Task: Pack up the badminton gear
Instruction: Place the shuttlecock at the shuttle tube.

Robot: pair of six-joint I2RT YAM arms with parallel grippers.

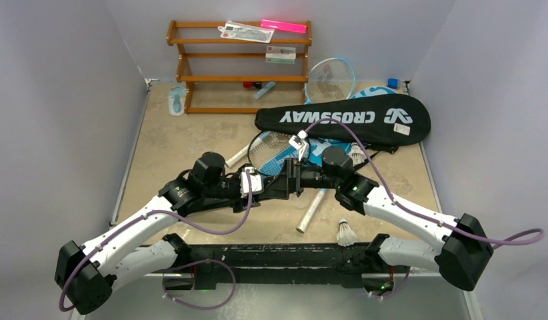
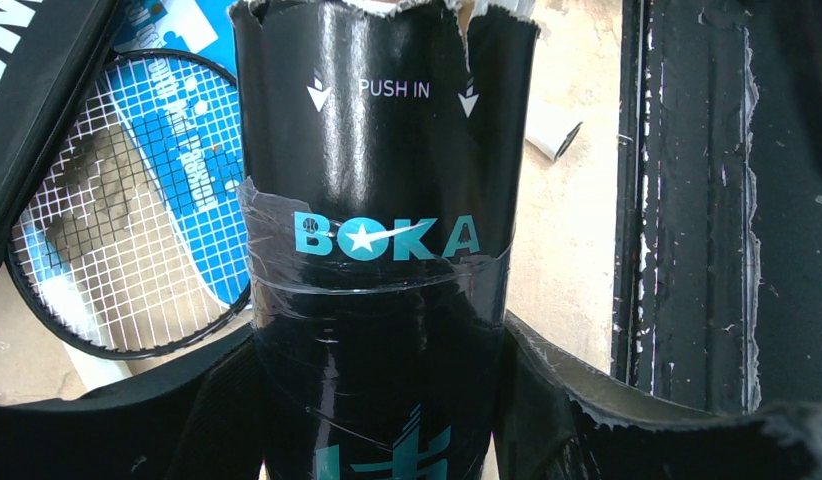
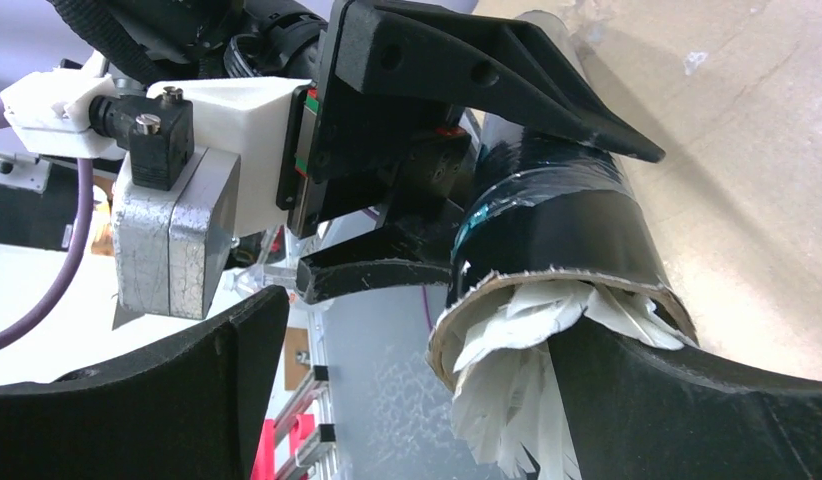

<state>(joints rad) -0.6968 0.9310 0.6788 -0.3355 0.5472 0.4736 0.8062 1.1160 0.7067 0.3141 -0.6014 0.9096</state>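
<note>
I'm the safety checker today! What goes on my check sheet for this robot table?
Surface: tan table, partly bare.
Job's things: long black tube held, with a white shuttlecock poking from its open end; loose shuttlecock near the arm bases; black racket and CROSSWAY cover lying flat; light-blue racket at the back.
Clutter: wooden rack with a pink bar and packets on top.
Grippers: left gripper shut on the tube; right gripper open at the tube's mouth.
Cables: purple cables loop along both arms.
Surroundings: plain walls.
</note>
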